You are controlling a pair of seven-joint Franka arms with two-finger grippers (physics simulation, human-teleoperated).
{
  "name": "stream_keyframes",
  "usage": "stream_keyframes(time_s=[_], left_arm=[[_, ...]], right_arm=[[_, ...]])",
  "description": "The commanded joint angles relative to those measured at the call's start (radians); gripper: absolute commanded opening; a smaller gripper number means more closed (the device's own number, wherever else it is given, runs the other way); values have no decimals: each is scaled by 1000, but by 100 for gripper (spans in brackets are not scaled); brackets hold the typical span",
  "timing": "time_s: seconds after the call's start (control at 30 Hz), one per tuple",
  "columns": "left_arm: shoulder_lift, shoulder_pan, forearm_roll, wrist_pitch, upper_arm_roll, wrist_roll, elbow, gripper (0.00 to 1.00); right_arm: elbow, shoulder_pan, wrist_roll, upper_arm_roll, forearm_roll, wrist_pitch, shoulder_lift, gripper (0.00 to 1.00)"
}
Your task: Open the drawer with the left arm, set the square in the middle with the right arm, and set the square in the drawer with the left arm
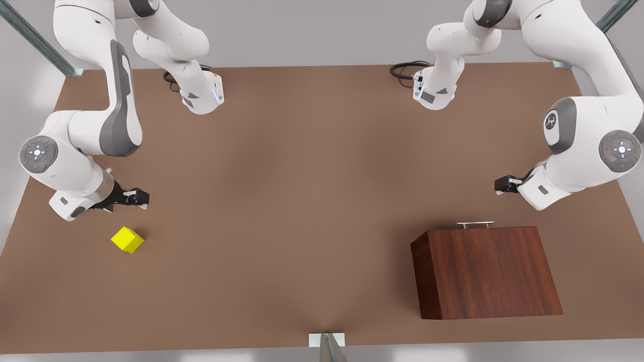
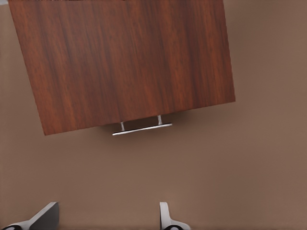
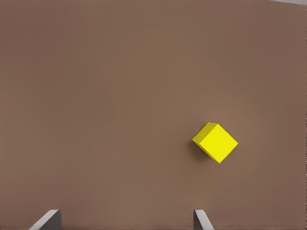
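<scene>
Standing nearest the camera in the front view, the wooden cabinet (image 1: 485, 271) is resting on the brown tabletop (image 1: 302, 201) toward the front view's right. Its drawer (image 2: 124, 62) is sitting shut, and the thin silver handle (image 1: 475, 224) is sticking out from the cabinet's far edge. Toward the front view's left, the square (image 1: 127, 239) is lying alone on the bare tabletop, turned at an angle to the table edges and well apart from the cabinet.

Farther back, the right gripper (image 1: 143, 200) is hovering just beyond the square without touching it. Its fingers (image 3: 45, 221) are standing spread wide with nothing between them, and its wrist view is showing the square (image 3: 215, 142) ahead of them and off to one side. Across the table, the left gripper (image 1: 500, 186) is hanging near the handle, beyond the cabinet and apart from it. Its fingers (image 2: 167, 218) are likewise parted and empty, with the handle (image 2: 142, 128) lying ahead of them in the left wrist view.
</scene>
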Motion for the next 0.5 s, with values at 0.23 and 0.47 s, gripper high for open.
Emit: stream_keyframes(time_s=[0.23, 0.47], left_arm=[[-323, -2, -8, 486, 2, -804, -577, 100], [-381, 0, -8, 902, 2, -1297, -895, 100]], right_arm=[[2, -23, -17, -1, -5, 40, 83, 100], [10, -116, -437, -1, 11, 191, 293, 100]])
